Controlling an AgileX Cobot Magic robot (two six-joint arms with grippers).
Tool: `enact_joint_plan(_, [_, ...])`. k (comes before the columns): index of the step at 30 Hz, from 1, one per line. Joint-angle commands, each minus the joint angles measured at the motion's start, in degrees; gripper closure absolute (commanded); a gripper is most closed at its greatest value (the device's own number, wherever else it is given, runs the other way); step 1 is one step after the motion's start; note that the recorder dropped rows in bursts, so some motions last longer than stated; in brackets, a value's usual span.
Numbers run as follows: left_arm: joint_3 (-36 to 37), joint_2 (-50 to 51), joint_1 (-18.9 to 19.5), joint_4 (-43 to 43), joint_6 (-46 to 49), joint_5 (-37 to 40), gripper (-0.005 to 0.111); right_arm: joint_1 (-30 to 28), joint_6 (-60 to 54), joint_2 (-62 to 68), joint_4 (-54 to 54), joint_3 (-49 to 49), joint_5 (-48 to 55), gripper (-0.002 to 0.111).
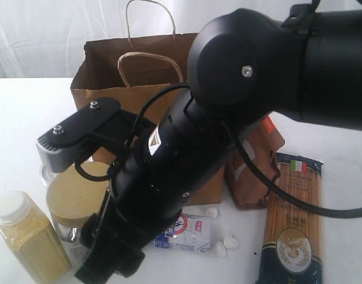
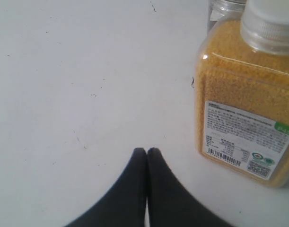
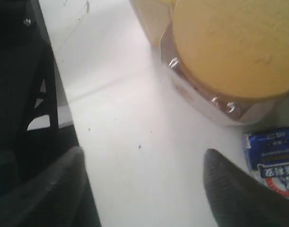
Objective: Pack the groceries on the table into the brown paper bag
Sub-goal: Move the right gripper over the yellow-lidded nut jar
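The brown paper bag [image 1: 103, 65] stands open at the back of the white table [image 1: 26, 112]. Before it are the tan-lidded jar [image 1: 74, 192], the yellow-grain container [image 1: 26, 236], the blue-white pouch [image 1: 186, 234], the brown pouch [image 1: 260, 165] and the spaghetti pack [image 1: 293, 225]. The small can [image 1: 47, 173] is mostly hidden. My right arm reaches across to the front left. My right gripper [image 3: 143, 153] is open over bare table, close to the jar [image 3: 229, 47] and the blue-white pouch [image 3: 272, 156], holding nothing. My left gripper [image 2: 146, 150] is shut and empty, beside the yellow-grain container [image 2: 243, 94].
Small white crumbs [image 1: 225, 245] lie by the blue-white pouch. My right arm's black body [image 1: 169, 171] covers the middle of the exterior view. A black arm part [image 3: 21, 94] stands close beside the right gripper. A clear jar [image 2: 224, 7] shows behind the yellow-grain container.
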Motion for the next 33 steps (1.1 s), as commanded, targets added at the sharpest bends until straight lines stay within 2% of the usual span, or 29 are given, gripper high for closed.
enact_joint_plan(1, [0.4, -0.2, 0.1, -0.4, -0.1, 0.4, 0.107, 0.1, -0.8, 0.0, -0.1, -0.5, -10.1, 0.024])
enact_joint_plan(6, [0.4, -0.2, 0.1, -0.4, -0.1, 0.4, 0.107, 0.1, -0.8, 0.0, 0.1, -0.5, -19.6, 0.024])
enact_joint_plan(10, [0.4, -0.2, 0.1, -0.4, -0.1, 0.4, 0.107, 0.1, -0.8, 0.0, 0.1, -0.5, -22.1, 0.024])
enact_joint_plan(20, [0.4, -0.2, 0.1, -0.4, -0.1, 0.4, 0.107, 0.1, 1.4, 0.0, 5.8, -0.5, -22.5, 0.024])
enact_joint_plan(25, [0.4, -0.2, 0.1, -0.4, -0.1, 0.4, 0.107, 0.1, 2.7, 0.0, 5.5, -0.5, -18.8, 0.023])
enact_joint_plan(31, [0.4, -0.2, 0.1, -0.4, -0.1, 0.4, 0.107, 0.1, 2.7, 0.0, 5.5, -0.5, -15.6, 0.005])
enact_joint_plan(33, [0.4, -0.2, 0.1, -0.4, -0.1, 0.4, 0.107, 0.1, 2.7, 0.0, 5.5, -0.5, -13.3, 0.003])
